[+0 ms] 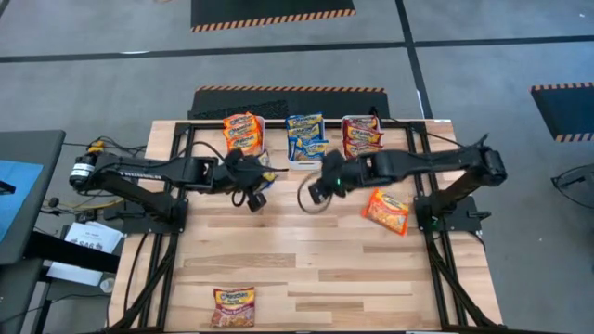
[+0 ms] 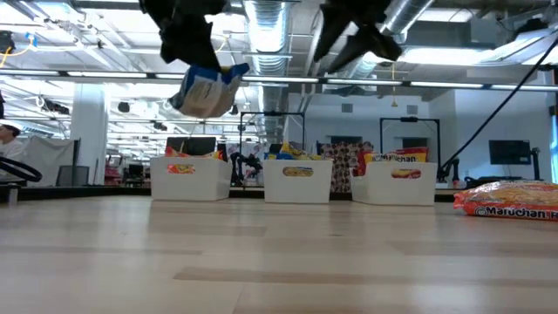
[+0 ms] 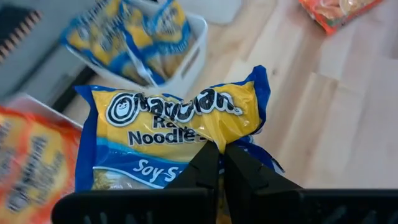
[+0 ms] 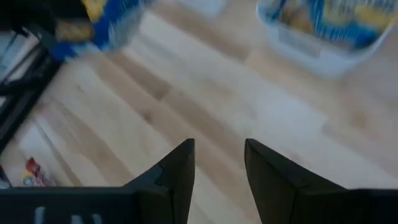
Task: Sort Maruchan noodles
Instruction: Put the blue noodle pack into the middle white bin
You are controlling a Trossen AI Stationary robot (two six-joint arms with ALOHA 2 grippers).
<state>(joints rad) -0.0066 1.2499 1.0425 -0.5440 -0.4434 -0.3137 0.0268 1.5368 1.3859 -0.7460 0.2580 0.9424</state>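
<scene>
A: Blue-and-yellow packet (image 1: 261,176) from above — pinched in the left gripper (image 1: 252,188), near the bins (image 1: 304,154); right gripper (image 1: 318,188) beside it, orange packet (image 1: 386,210) on the table (image 1: 306,260).
B: Low view?
A: Packet (image 2: 206,91) hangs well above the wood.
B: Wrists?
A: Left fingers (image 3: 204,169) clamp its crumpled edge (image 3: 180,134). Right gripper (image 4: 219,163) — fingers apart, holding nothing.

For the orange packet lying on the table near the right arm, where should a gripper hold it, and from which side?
Probably from above, pinching a crimped short end. The orange packet lies flat on the table, skewed, so its sides offer little grip. The right gripper, open, is nearest.
</scene>
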